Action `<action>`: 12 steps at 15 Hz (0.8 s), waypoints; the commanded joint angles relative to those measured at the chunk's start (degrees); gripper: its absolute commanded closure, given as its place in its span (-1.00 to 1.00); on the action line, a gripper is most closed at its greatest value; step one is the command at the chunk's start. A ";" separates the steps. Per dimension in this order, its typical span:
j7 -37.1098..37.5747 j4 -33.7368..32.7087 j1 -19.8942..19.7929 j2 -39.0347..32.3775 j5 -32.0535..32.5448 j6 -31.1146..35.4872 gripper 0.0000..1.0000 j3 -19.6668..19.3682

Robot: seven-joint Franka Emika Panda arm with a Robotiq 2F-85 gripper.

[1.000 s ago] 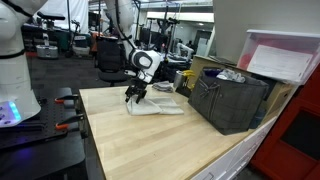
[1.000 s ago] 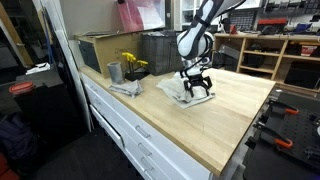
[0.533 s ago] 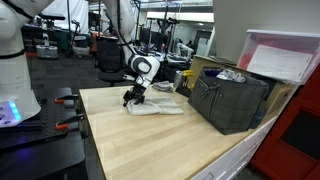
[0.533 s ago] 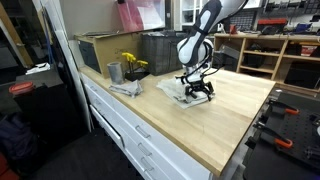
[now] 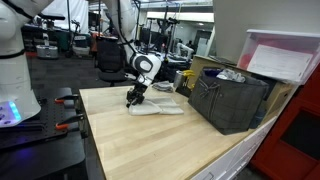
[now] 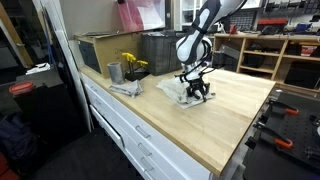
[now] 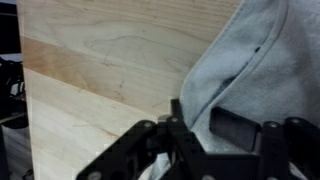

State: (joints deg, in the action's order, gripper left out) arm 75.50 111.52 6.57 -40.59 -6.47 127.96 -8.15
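A light grey cloth point(image 5: 162, 106) point(image 6: 182, 92) lies crumpled on the wooden tabletop point(image 5: 150, 145) point(image 6: 215, 125). My gripper point(image 5: 133, 98) point(image 6: 196, 94) slants down onto the cloth's end farthest from the black crate. In the wrist view the cloth point(image 7: 255, 55) fills the right side. A fold of it lies in my gripper point(image 7: 200, 125), between the dark fingers point(image 7: 238, 127), which are still closing. Bare wood lies to the left of the fingers.
A black mesh crate point(image 5: 232, 100) point(image 6: 160, 50) stands beyond the cloth with a white and pink box point(image 5: 285, 55) behind it. A metal cup point(image 6: 114, 72) and yellow flowers point(image 6: 130, 64) stand beside another cloth near the table's edge.
The fingers stood wide over the cloth's edge a second ago. They have since dropped onto it and are closing on a fold. The arm has hardly shifted.
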 commanded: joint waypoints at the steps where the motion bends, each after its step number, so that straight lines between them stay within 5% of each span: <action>1: 2.20 -0.02 -0.23 0.11 0.00 -1.17 0.94 -0.18; 12: 0.63 -1.08 0.05 8.37 9.06 -8.44 0.97 -3.30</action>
State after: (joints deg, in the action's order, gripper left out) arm 75.95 110.67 6.52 -36.16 -0.23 123.95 -10.97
